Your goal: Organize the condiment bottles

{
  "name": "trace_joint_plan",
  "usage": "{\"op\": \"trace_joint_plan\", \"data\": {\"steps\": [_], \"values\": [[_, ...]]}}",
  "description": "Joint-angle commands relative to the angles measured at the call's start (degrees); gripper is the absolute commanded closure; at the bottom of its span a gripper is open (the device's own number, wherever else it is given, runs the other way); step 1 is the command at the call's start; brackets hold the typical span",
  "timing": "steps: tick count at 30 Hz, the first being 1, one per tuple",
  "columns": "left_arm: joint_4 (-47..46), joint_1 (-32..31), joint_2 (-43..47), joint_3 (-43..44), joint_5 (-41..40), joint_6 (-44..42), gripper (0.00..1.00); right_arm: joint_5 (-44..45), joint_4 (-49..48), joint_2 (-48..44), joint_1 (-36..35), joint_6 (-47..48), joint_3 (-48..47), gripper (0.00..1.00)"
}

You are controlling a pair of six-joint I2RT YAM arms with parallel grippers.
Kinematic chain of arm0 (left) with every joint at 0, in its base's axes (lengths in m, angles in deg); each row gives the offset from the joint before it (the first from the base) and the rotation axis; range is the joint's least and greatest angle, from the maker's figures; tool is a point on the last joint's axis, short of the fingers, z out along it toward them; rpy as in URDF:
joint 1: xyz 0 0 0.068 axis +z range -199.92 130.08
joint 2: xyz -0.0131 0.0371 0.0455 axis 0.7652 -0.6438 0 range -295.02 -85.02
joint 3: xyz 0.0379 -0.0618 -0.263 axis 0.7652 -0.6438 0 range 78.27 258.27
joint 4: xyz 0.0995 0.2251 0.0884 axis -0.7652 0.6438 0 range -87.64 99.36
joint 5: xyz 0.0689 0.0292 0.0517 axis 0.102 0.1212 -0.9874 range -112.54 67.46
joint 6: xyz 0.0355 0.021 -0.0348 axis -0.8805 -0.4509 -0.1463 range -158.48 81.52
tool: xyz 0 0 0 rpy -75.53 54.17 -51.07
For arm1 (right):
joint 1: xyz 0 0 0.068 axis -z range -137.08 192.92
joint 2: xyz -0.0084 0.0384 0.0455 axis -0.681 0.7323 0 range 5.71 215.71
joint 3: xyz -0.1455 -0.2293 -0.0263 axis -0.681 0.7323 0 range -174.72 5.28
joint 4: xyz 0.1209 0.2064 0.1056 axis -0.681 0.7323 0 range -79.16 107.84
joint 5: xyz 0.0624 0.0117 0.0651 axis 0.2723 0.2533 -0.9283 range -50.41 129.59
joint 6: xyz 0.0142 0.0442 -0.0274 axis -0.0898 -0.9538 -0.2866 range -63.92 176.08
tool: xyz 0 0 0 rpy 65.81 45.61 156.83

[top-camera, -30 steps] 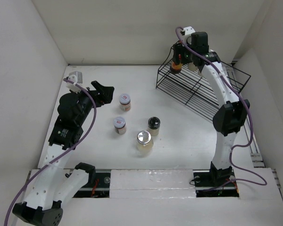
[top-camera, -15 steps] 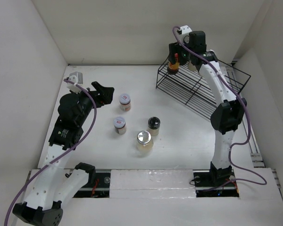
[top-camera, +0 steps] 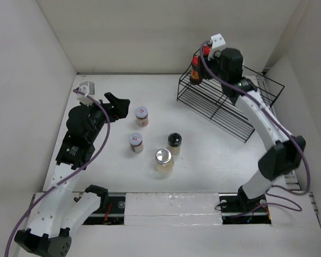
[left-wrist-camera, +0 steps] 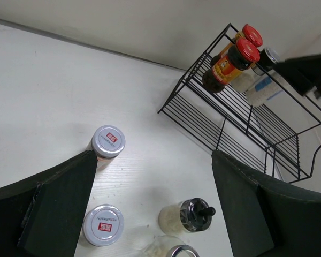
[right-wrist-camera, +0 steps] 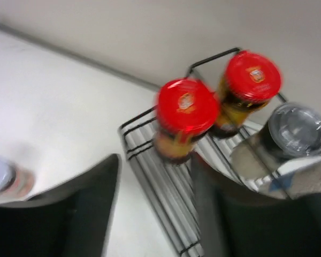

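Four on the desk: you've got the far white-capped jar, the near white-capped jar, the black-capped jar and the wide silver-lidded jar. All are upright in a loose cluster mid-desk, left of the wire rack and well apart from it.
Why they sit there: my read is these are the unsorted ones, not yet taken to the rack.
Rack, far right: two bottles stand side by side at its far-left corner, the front red-capped bottle and the back red-capped bottle. The silver-capped jar and the blue-labelled jar are just to their right.
Why that line-up: it looks like a row being filled from the corner along the upper tier, so I'd take those four as placed.
Right hand: it's up at that far-left corner with its fingers parted. A red-capped bottle stands just beyond the gap, not between the fingers. The wrist view is blurred, but nothing looks pinched, so I judge the hand empty and clear of the bottle.
Left hand: it hangs over the far-left part of the desk with its fingers spread wide. It is gripping nothing and touching nothing.
Why it's held so: both white-capped jars sit low in its wrist view, so you're well placed for a pick there.
What's left: by my count, half the bottles are racked and half are to go.
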Motion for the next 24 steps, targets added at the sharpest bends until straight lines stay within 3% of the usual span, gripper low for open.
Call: {"op": "trace_joint_plan", "data": {"steps": [1, 3, 4, 5, 6, 11, 17, 24], "values": [[-2.3, 0.2, 0.3, -0.3, 0.3, -0.8, 0.15, 5.3, -14.0, -11.6, -7.1, -0.9, 15.1, 0.46], [-2.3, 0.2, 0.3, -0.3, 0.8, -0.8, 0.15, 6.6, -16.6, -14.8, -12.4, -1.7, 22.4, 0.56], [-2.3, 0.2, 0.3, -0.3, 0.8, -0.8, 0.15, 7.2, -17.7, -17.9, -14.2, -3.0, 29.5, 0.68], [-2.9, 0.2, 0.3, -0.3, 0.8, -0.8, 0.15, 7.9, -18.5, -19.4, -15.9, -3.7, 32.8, 0.68], [-2.9, 0.2, -0.2, -0.3, 0.8, -0.8, 0.15, 7.9, -18.5, -20.8, -18.7, -4.3, 35.6, 0.66], [-2.9, 0.2, -0.8, -0.3, 1.3, -0.8, 0.15, 3.7, -18.5, -28.7, -23.1, -7.0, 47.9, 0.29], [-2.9, 0.2, -0.8, -0.3, 1.5, -0.8, 0.15, 0.2, -17.9, -28.0, -26.6, -8.9, 51.5, 0.27], [-2.4, 0.2, -1.4, -0.3, 1.5, -0.8, 0.15, -2.1, -17.9, -22.8, -27.1, -8.9, 49.1, 0.30]]}}
